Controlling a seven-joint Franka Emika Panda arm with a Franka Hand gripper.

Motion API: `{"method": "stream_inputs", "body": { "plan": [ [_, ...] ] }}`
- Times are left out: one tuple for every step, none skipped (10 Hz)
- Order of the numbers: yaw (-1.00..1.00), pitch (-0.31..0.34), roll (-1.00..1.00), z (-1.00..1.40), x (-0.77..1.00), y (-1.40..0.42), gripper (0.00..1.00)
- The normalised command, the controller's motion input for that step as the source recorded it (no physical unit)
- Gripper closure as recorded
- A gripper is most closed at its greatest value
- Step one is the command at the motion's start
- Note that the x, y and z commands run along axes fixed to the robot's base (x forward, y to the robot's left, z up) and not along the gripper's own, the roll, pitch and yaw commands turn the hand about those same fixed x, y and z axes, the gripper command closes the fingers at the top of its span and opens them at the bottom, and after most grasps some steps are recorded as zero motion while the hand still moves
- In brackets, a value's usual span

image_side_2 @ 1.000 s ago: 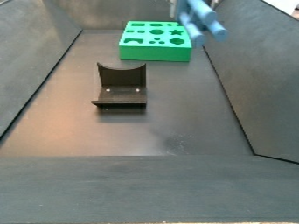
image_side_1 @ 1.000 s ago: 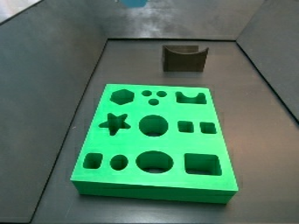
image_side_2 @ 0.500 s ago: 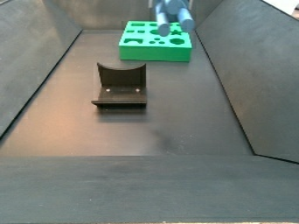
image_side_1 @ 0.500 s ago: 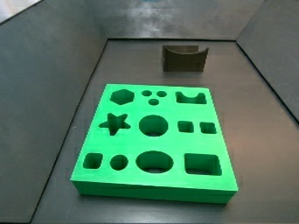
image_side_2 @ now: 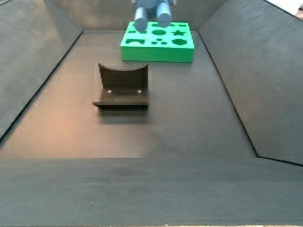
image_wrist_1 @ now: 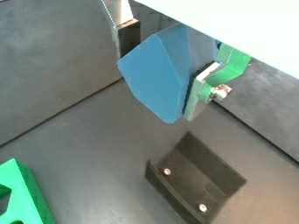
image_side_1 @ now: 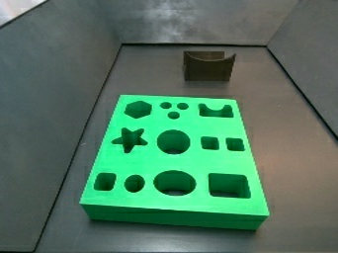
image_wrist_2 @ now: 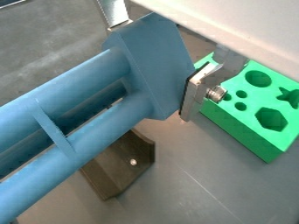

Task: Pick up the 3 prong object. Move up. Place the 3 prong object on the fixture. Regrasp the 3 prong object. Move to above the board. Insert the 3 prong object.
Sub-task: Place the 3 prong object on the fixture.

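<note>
My gripper (image_wrist_1: pixel 163 70) is shut on the 3 prong object (image_wrist_1: pixel 158 74), a pale blue block whose long prongs show in a wrist view (image_wrist_2: pixel 70 122). Silver fingers (image_wrist_1: pixel 205 87) press its two sides. In a side view the 3 prong object (image_side_2: pixel 151 12) hangs high above the far end of the green board (image_side_2: pixel 157 55), apart from it. The board (image_side_1: pixel 148 163) lies flat with its cut-outs open. The dark fixture (image_side_2: pixel 122 86) stands apart from the board, with nothing on it. In the view that looks along the board, gripper and object are out of view.
Dark sloping walls (image_side_2: pixel 35 62) close in the floor on both sides. The fixture (image_side_1: pixel 208 64) sits near a wall at one end. Both wrist views show the fixture (image_wrist_1: pixel 197 184) and a board corner (image_wrist_2: pixel 247 140) below me.
The 3 prong object has moved leftward in a side view, from beside the board's right edge to over its far end. Board and fixture have not moved.
</note>
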Motion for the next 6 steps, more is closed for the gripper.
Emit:
{"method": "stream_inputs", "body": {
  "plan": [
    [-0.04, 0.143, -0.09, 0.08, 1.00, 0.03, 1.00],
    [-0.07, 0.065, -1.00, -0.62, 0.96, -0.27, 1.00],
    [-0.07, 0.060, -1.00, -0.57, 0.85, -0.22, 1.00],
    [-0.07, 0.055, -1.00, -0.46, 0.81, -0.13, 1.00],
    [-0.08, 0.052, -1.00, -0.19, 0.68, -0.05, 1.00],
    [-0.08, 0.059, -1.00, -0.07, 0.55, -0.01, 1.00]
  ]
}}
